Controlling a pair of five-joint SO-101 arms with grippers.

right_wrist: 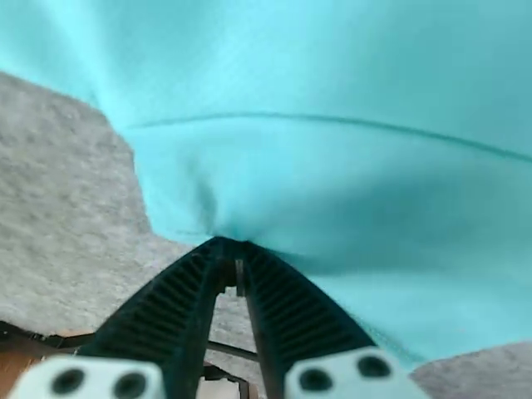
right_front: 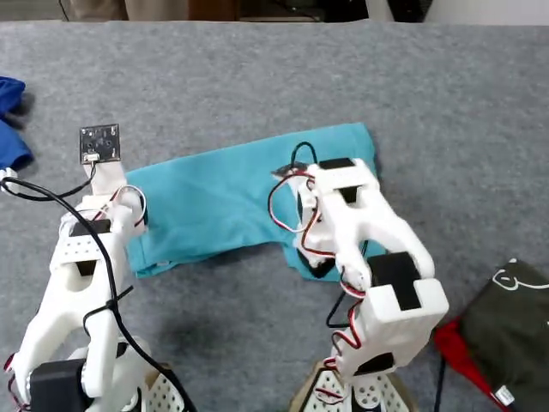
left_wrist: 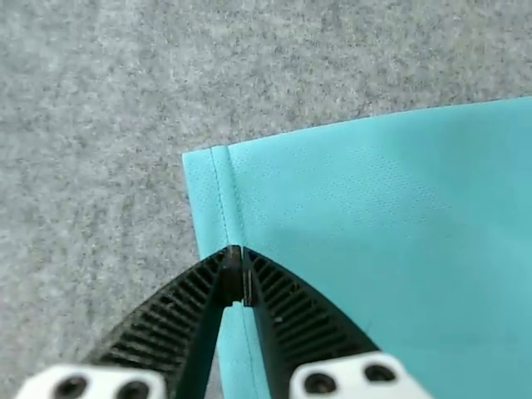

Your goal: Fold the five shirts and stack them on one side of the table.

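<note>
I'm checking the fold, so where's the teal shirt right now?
In the high view the teal shirt lies at the middle of the table, left gripper shut on its hemmed end, right gripper on its near edge.

Matt teal cloth shirt [right_front: 232, 193], grey felt table [right_front: 257, 77]

A teal shirt [right_front: 223, 193] lies mid-table as a long folded band, slanting from near left to far right. A blue shirt [right_front: 9, 148] sits crumpled at the far left edge. Near right, a folded dark olive shirt [right_front: 510, 322] rests on a red shirt [right_front: 455, 348].
</note>
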